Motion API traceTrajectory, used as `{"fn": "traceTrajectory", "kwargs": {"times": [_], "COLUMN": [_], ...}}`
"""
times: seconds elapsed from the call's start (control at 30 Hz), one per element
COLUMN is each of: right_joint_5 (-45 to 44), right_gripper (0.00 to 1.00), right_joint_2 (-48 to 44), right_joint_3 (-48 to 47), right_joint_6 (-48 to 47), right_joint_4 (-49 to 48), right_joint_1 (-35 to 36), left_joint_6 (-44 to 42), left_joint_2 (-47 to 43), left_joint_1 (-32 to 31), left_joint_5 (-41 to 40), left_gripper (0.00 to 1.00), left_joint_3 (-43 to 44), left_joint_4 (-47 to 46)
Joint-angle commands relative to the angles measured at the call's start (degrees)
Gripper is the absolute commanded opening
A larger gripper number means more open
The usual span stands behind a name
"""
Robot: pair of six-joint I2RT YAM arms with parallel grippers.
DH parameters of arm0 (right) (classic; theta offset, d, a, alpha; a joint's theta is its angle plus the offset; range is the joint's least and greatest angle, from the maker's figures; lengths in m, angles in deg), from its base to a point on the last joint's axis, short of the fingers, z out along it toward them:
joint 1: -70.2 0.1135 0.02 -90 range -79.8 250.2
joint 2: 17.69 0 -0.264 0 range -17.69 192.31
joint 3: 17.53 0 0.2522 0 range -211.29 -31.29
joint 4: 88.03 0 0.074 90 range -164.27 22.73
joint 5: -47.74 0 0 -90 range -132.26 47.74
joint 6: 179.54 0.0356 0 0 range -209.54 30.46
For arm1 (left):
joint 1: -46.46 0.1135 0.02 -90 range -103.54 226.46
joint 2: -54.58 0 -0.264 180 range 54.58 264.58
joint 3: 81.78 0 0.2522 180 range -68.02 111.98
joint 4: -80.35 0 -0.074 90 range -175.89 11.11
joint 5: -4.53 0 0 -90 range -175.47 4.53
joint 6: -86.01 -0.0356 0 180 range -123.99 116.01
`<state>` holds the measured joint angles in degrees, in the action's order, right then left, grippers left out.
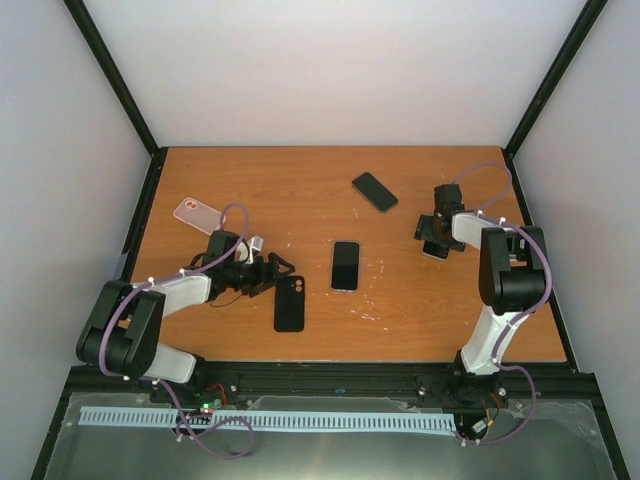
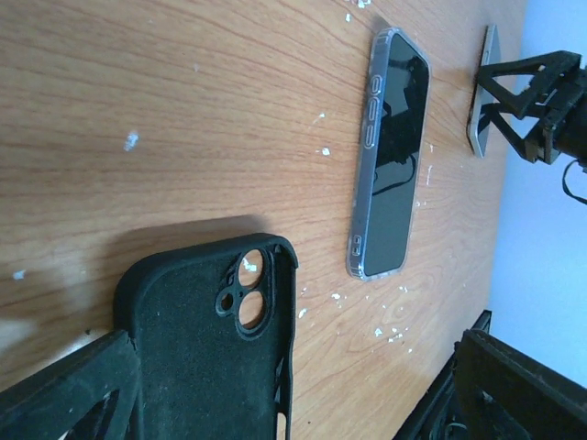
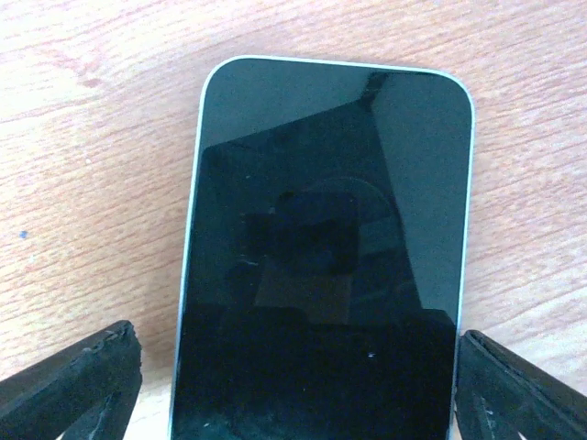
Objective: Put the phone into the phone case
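Observation:
A black phone case [image 1: 289,303] lies inner side up on the table, its camera cut-out showing in the left wrist view [image 2: 206,357]. My left gripper [image 1: 266,272] is open, low over the case's far end, holding nothing. A phone with a dark screen [image 3: 326,247] lies flat on the table at the right [image 1: 436,250]. My right gripper [image 1: 437,232] is open and straddles it [image 3: 298,376], one finger [image 3: 73,385] on each side; the right finger is very close to the phone's edge.
A second phone in a clear case [image 1: 345,265] lies mid-table and shows in the left wrist view [image 2: 390,151]. A third dark phone [image 1: 375,191] lies further back. A pinkish clear case [image 1: 199,214] lies at the far left. White specks dot the wood.

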<state>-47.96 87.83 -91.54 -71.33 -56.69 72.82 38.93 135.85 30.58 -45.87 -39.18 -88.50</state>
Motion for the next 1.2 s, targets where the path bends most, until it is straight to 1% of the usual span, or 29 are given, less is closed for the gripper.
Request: {"fn": "traceTrajectory", "kwargs": {"times": [0.0,0.17,0.3,0.37,0.47,0.53,0.63,0.7,0.83,0.9,1.03,1.13,1.17], "right_joint_5": [-5.09,-6.02,-7.33,-6.56,-2.96,0.11,1.16,2.51,9.63,11.83,15.02,17.86,18.24], "right_gripper": [0.89,0.81,0.79,0.77,0.73,0.71,0.7,0.7,0.68,0.64,0.62,0.61,0.61], "right_joint_2": [3.46,4.14,3.01,2.19,0.68,-0.18,-1.54,-3.08,-7.05,-8.2,-11.61,-15.22,-16.35], "right_joint_3": [-1.8,-2.34,-1.78,-1.21,0.31,1.63,2.95,4.04,7.64,8.68,10.26,10.76,10.67], "right_joint_6": [0.28,0.64,-0.11,-0.63,-1.07,-0.7,-1.35,-2.23,-4.13,-4.76,-5.55,-6.66,-7.01], "right_joint_4": [6.37,7.48,6.85,6.2,4.59,3.65,3.07,2.54,-1.26,-1.98,-2.74,-2.67,-2.6], "right_joint_1": [1.75,1.99,2.67,2.99,3.6,4.05,5.64,6.71,7.76,8.07,9.56,10.9,12.73], "left_joint_6": [-0.47,-0.04,-0.7,-2.02,-4.0,-4.64,-5.26,-6.34,-8.05,-7.94,-8.36,-10.23,-11.24], "left_joint_2": [-1.03,-3.96,-6.68,-7.98,-9.04,-9.54,-9.91,-9.55,-9.03,-8.69,-6.75,-5.08,-4.46], "left_joint_1": [-0.29,-0.29,-0.29,-0.29,-0.29,-0.25,-0.29,-0.29,-0.29,-0.29,-0.29,-0.29,-0.29], "left_joint_5": [2.57,2.13,2.5,1.03,-1.11,-0.89,-0.29,-0.16,-0.5,0.11,2.57,3.92,4.64], "left_gripper": [0.93,0.93,0.93,0.93,0.93,0.93,0.93,0.93,0.93,0.92,0.91,0.9,0.85], "left_joint_3": [0.25,0.41,0.86,2.31,5.4,7.0,8.64,10.2,12.86,13.2,15.45,18.39,19.66], "left_joint_4": [-1.64,-0.11,1.49,4.41,9.56,10.31,11.26,13.82,16.7,16.45,17.03,19.72,20.7]}}
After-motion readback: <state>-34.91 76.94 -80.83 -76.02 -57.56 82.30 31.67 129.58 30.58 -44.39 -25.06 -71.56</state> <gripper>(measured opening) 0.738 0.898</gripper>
